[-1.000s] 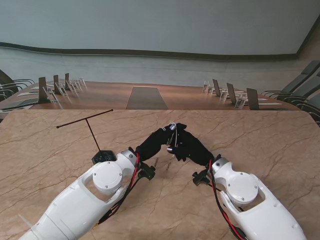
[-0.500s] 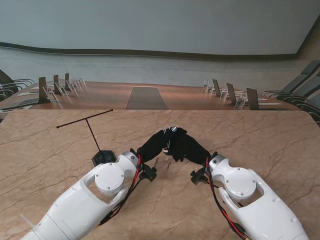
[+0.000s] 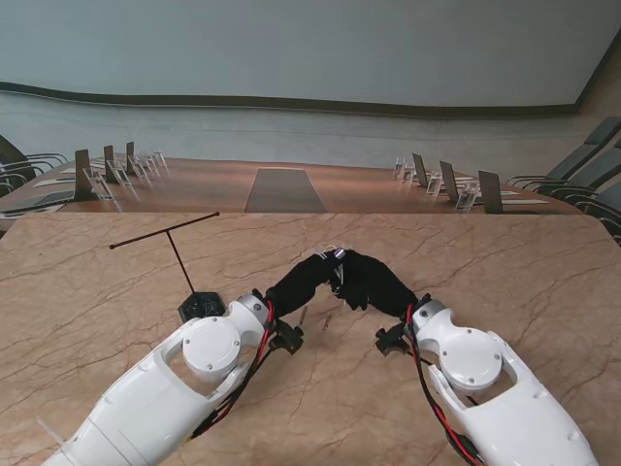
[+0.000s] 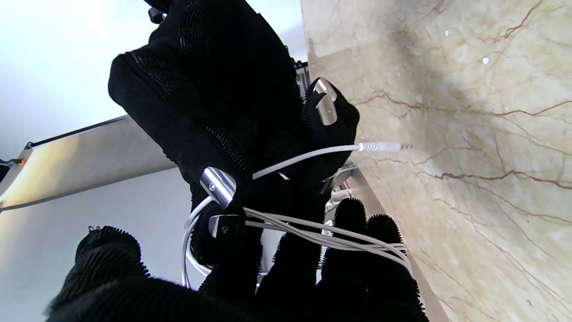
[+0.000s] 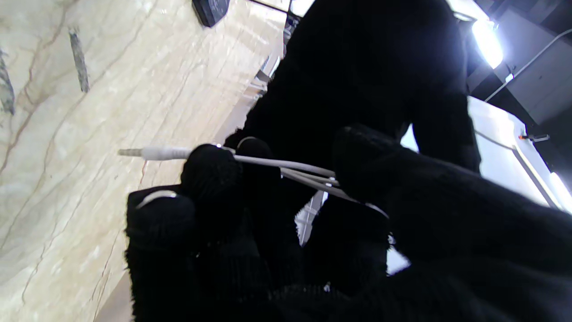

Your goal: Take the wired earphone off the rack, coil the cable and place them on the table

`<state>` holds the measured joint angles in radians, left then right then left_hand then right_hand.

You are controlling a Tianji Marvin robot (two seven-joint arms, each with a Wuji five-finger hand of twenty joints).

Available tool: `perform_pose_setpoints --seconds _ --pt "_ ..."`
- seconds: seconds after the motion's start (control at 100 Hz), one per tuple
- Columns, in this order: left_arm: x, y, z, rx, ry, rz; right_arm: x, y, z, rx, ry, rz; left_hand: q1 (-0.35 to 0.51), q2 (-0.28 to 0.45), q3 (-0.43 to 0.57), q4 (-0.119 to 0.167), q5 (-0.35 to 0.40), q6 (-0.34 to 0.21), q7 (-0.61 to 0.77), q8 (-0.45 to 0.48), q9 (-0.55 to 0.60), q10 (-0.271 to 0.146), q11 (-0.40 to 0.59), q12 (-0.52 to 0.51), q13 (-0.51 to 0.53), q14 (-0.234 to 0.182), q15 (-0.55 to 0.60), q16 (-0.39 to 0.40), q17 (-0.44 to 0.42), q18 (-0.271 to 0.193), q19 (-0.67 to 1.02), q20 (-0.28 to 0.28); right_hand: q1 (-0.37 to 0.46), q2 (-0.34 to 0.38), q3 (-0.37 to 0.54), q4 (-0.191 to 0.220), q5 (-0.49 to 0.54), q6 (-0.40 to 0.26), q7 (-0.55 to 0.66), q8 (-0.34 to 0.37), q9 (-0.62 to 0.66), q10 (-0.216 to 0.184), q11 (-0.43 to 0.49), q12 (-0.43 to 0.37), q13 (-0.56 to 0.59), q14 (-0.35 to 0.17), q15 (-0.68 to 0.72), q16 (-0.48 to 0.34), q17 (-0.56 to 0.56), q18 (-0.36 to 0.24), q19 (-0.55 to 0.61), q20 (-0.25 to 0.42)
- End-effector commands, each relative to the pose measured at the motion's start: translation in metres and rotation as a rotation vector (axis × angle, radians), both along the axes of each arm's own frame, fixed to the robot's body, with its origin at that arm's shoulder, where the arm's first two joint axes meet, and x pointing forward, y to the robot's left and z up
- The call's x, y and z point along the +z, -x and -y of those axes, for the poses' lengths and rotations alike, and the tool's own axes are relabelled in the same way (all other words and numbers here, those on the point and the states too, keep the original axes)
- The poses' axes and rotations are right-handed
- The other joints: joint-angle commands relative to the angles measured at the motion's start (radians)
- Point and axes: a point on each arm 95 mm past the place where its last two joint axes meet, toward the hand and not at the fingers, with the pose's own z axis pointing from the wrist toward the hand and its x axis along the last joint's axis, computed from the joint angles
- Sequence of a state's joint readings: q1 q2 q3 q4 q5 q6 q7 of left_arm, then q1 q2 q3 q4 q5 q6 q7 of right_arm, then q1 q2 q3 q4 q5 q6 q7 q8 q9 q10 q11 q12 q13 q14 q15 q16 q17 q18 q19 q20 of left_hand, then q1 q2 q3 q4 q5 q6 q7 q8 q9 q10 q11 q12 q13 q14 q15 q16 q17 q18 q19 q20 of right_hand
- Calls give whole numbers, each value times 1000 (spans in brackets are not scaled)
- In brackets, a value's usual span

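White cable (image 4: 321, 237) spans both hands, looped round left hand (image 3: 303, 279), plug end pinched by right hand (image 3: 367, 282).

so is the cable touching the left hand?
Touching. The left wrist view shows the white cable looped several times around the left hand's fingers, lying on the glove.

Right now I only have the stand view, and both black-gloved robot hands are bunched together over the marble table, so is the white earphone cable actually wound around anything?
Observer: Yes. Several loops of the white earphone cable wrap the left robot hand fingers.
Operator: Where's the plug?
Observer: The white audio plug sticks out free above the beige marble table.
Operator: Is the right one gripping?
Observer: The right robot hand pinches the cable just behind the plug.
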<state>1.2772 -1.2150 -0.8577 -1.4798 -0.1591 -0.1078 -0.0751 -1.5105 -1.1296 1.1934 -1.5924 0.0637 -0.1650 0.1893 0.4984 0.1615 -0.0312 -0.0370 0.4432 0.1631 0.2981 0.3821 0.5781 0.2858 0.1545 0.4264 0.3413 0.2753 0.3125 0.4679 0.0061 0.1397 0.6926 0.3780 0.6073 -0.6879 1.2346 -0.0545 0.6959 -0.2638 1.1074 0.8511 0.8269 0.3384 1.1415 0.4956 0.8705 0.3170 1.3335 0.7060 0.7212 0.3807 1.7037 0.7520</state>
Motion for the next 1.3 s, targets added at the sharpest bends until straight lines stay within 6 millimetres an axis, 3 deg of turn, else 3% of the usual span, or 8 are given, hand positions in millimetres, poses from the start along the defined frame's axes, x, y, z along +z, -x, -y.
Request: perform_pose_setpoints --seconds 0.0,0.5,0.54,0.61,0.8,0.85,1.12,1.29 --pt "-6 8 4 -21 -8 -16 7 -4 6 -37 -17 23 12 -17 -4 -7 71 9 56 14 37 -37 50 13 -19 7 -2 6 -12 18 -39 3 -3 -3 70 63 40 -109 93 60 -27 73 30 -8 34 153 87 12 53 -51 83 26" --pt "-2 9 8 -23 20 -26 -11 -2 -8 -70 -25 -45 36 -8 -3 -6 29 68 -21 -62 -130 -90 12 -80 -137 -67 -65 -103 -32 -117 -106 -71 -15 -28 107 83 64 -93 90 84 -5 73 32 -10 51 160 98 8 75 -41 95 14" --pt "0 9 9 -16 26 -24 -13 -2 -10 -69 -24 -55 41 -12 -2 -5 37 76 -19 -65 -129 -65 14 -85 -133 -60 -61 -106 -24 -111 -101 -69 -16 -28 108 83 65 -92 90 84 -4 73 32 -10 52 161 98 8 77 -41 96 13" --pt "1 10 8 -18 27 -22 -17 -2 -14 -68 -13 -71 43 -6 -3 -6 10 63 -34 -85 -160 -104 16 -111 -158 -82 -58 -139 -35 -129 -108 -74 -17 -31 113 86 68 -89 91 85 -2 74 34 -10 55 161 100 8 81 -39 98 12" --pt "8 11 7 -8 44 -7 -27 -3 -19 -74 31 -111 57 -7 -2 -6 11 58 -14 -80 -160 -80 32 -115 -152 -81 -45 -149 -22 -127 -98 -71 -22 -41 131 93 75 -83 96 86 6 78 38 -13 64 163 106 5 96 -35 105 5" --pt "10 11 6 -7 49 -3 -29 -3 -19 -73 37 -118 58 -5 -2 -6 4 54 -13 -80 -165 -110 35 -115 -159 -87 -46 -153 -29 -132 -101 -72 -22 -42 132 93 77 -82 97 86 8 78 39 -13 65 164 106 5 96 -34 105 4" --pt "14 11 3 9 62 16 -27 0 -16 -116 58 -76 62 -4 -2 -5 -4 44 -5 -77 -173 -112 44 -118 -165 -93 -47 -160 -38 -135 -108 -76 -35 -67 144 88 65 -94 95 72 9 70 47 -16 75 159 113 1 112 -35 113 -9" --pt "13 11 0 28 59 28 -21 2 -11 -190 23 -14 64 -4 -3 -6 -8 41 -1 -76 -179 -115 43 -121 -172 -98 -53 -163 -41 -134 -120 -82 -23 -46 89 54 -16 -102 146 -14 -11 62 63 -11 74 144 117 -4 116 -57 127 -35"
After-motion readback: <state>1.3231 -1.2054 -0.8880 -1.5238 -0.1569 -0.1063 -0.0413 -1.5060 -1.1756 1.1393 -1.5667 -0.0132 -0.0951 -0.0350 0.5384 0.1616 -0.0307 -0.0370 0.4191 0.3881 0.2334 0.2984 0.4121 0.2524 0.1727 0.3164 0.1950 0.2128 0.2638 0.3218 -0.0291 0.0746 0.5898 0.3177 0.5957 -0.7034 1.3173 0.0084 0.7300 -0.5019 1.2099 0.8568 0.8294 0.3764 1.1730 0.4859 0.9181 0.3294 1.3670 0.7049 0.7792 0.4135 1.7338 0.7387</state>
